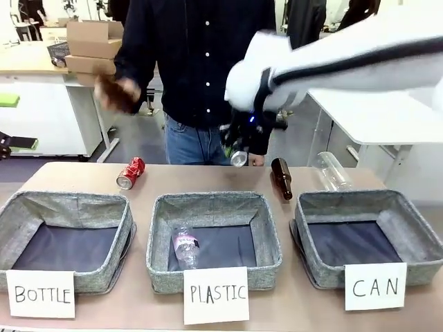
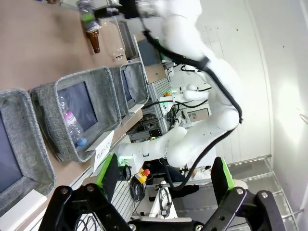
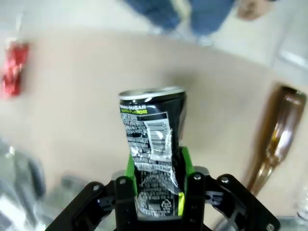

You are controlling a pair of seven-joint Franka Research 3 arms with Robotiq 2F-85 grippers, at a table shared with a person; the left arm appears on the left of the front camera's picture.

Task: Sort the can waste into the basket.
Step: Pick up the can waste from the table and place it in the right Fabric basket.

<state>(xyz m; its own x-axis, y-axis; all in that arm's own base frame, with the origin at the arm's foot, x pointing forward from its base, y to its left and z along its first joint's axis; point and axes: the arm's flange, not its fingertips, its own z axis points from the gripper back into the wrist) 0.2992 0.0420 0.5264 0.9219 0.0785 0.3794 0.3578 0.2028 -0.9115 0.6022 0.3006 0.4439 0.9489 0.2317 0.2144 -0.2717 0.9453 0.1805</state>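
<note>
Light wooden desk [image 1: 208,176], person [image 1: 201,69] standing at far edge. Three grey fabric bins along near edge: BOTTLE bin [image 1: 62,202] left, PLASTIC bin [image 1: 208,202] centre, basket [image 1: 415,238] carded CAN toward near right corner. Right pincer [image 1: 239,149] raised above far edge, near centre, clamped on dark can [image 3: 153,139]; can clear of desk. Left pincer [image 2: 165,166] spread wide, gripping nothing. Brown bottle [image 1: 282,178] and clear bottle [image 1: 332,171] lying behind basket. Red can [image 1: 131,173] lying toward far left, behind BOTTLE bin.
</note>
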